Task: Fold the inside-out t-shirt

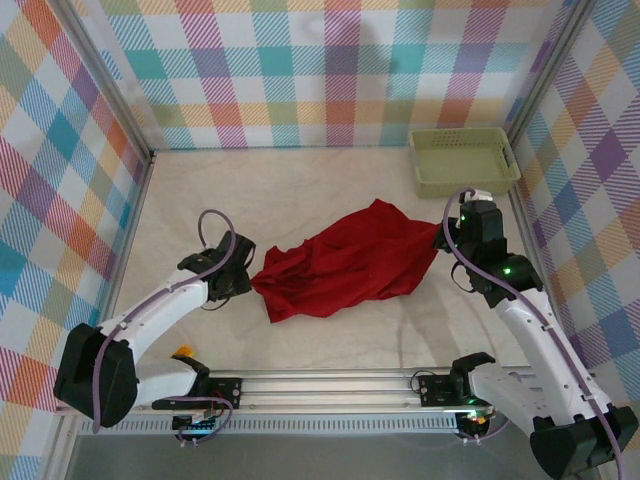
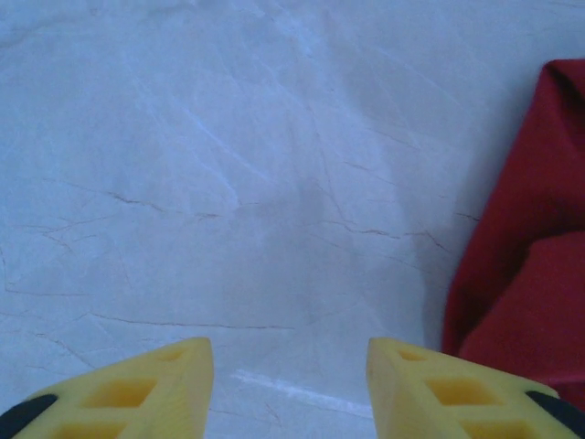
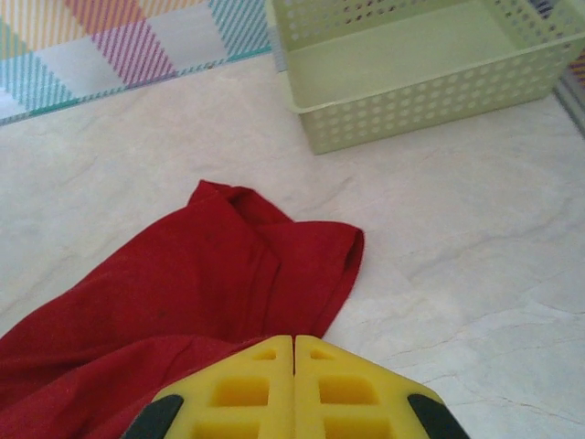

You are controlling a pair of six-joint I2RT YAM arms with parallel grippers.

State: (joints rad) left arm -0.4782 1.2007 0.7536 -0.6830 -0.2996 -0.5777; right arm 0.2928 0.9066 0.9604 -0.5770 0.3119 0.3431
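**Walls** (image 1: 300, 70): pastel plaid panels on three sides of the enclosure.

**Table** (image 1: 330, 190): cream, marbled covering. The left wrist view brings out fine creases and hairline cracks in it.

**Rail** (image 1: 340, 382): aluminium, along the near edge, carrying both arm bases.

**T-shirt** (image 1: 345, 262): deep red and plain, lying crumpled mid-table between the two arms. It stretches from near-left to far-right, with one peak toward the far wall. The right wrist view shows soft ridges and a rolled edge. The left wrist view catches a folded red border at its right margin.

**Basket** (image 1: 465, 186): pale green with perforated walls, in the far right corner, apart from the t-shirt.

**Left gripper** (image 2: 291, 366): yellow fingers spread, with bare table between them and the t-shirt just beside the right finger.

**Right gripper** (image 3: 293, 352): yellow fingers pressed together at the t-shirt's right edge. Cloth is most likely pinched between them.
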